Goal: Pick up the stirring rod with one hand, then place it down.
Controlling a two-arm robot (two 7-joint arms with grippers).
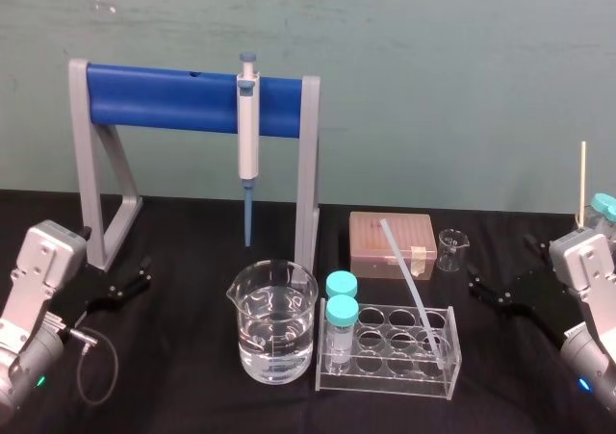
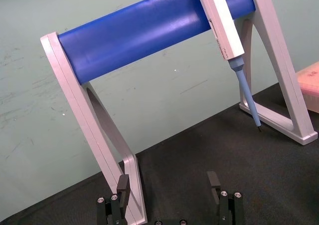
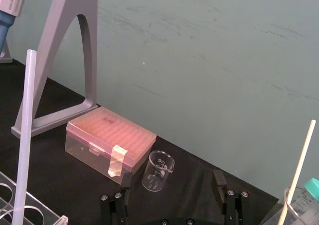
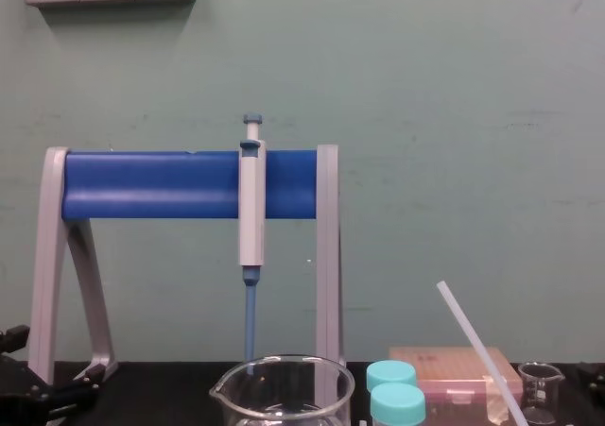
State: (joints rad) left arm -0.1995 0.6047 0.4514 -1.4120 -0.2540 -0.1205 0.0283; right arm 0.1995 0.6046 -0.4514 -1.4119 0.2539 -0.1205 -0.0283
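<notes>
The stirring rod (image 1: 412,290) is a long translucent white rod. It leans in the clear tube rack (image 1: 387,376) at the table's middle, its top tilted back and to the left. It also shows as the stirring rod (image 3: 24,140) in the right wrist view and as the stirring rod (image 4: 475,347) in the chest view. My right gripper (image 1: 476,285) hovers low at the right, open and empty, well to the right of the rod; its fingers (image 3: 218,180) stand wide apart. My left gripper (image 1: 142,273) rests open at the far left by the stand's foot.
A grey and blue pipette stand (image 1: 192,97) holds a blue-tipped pipette (image 1: 248,131) at the back. A large beaker of water (image 1: 272,323) and two teal-capped tubes (image 1: 339,323) stand by the rack. Behind it are a pink box (image 1: 393,244) and a small beaker (image 1: 449,249). A thin cream stick (image 1: 582,179) rises at the far right.
</notes>
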